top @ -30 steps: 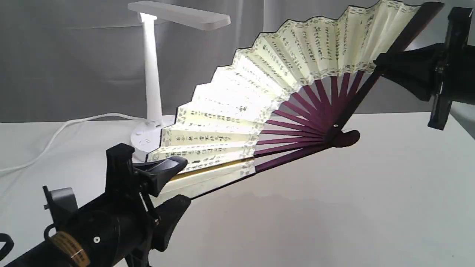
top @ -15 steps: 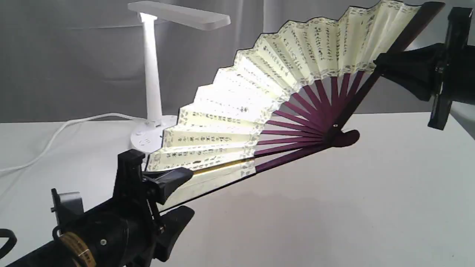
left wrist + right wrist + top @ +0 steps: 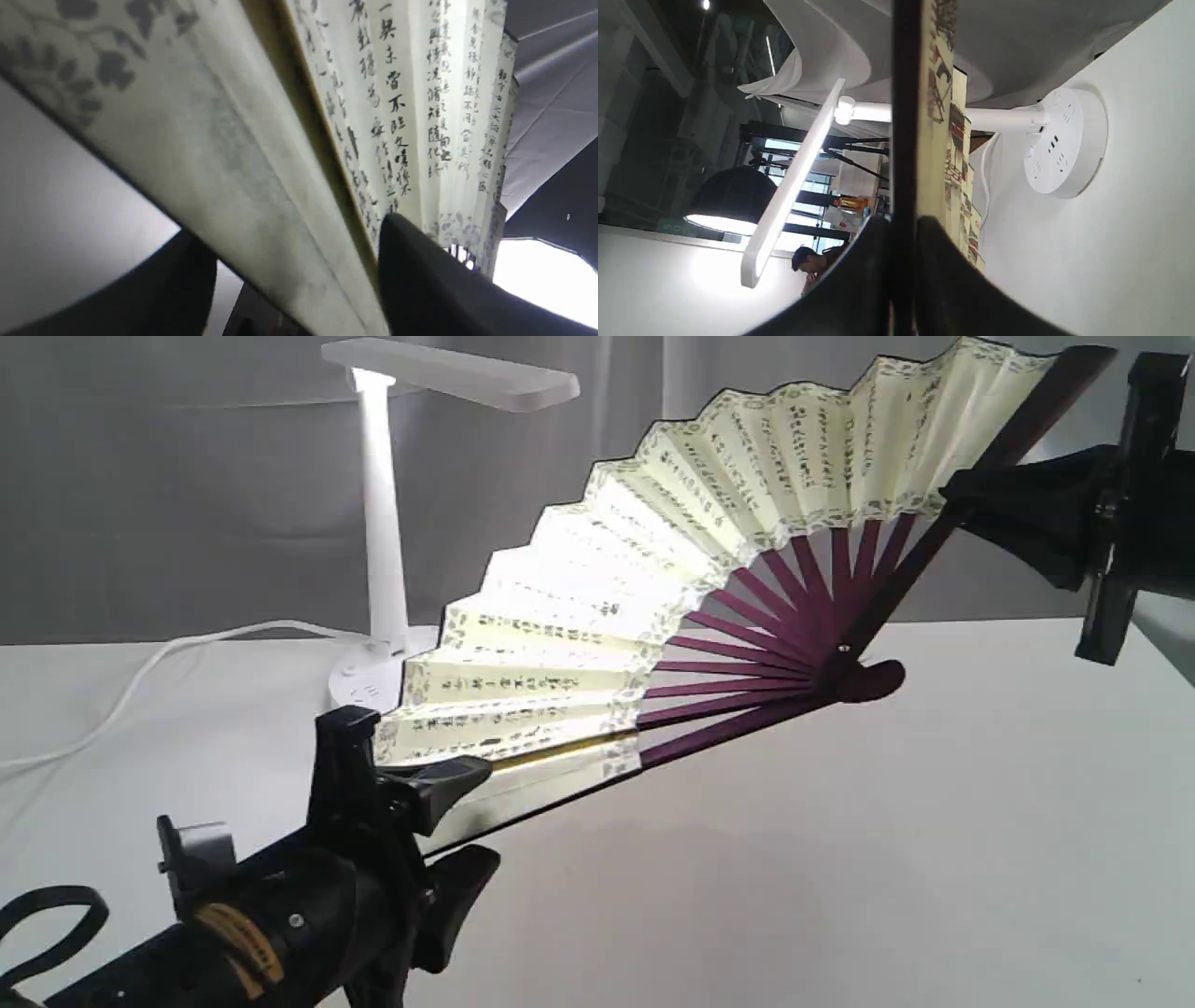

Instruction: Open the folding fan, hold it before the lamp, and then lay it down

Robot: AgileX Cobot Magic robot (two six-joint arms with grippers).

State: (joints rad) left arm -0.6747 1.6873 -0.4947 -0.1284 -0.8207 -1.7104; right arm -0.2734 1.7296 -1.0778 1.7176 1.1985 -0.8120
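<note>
The folding fan [image 3: 709,523] is spread wide in the air, its cream leaf glowing in front of the lit white lamp [image 3: 378,523]. My left gripper [image 3: 476,817] is closing around its lower guard and the nearest pleats, low at the front left. In the left wrist view the fan [image 3: 397,93] runs between that gripper's [image 3: 289,228] two dark fingers. My right gripper [image 3: 948,499] is shut on the upper guard at the top right. The right wrist view shows this gripper [image 3: 903,224] pinching the dark guard [image 3: 906,116], with the lamp [image 3: 794,177] behind it. The fan's pivot [image 3: 864,679] hangs well above the table.
The white table [image 3: 840,859] lies under the fan. The lamp's round base [image 3: 369,677] with sockets stands at the back left, partly hidden by the leaf. Its white cord [image 3: 140,672] trails off to the left. A grey curtain [image 3: 187,504] closes the back.
My left arm and gripper have shifted to the right and slightly down at the fan's lower edge. The fan and the right gripper have hardly moved.
</note>
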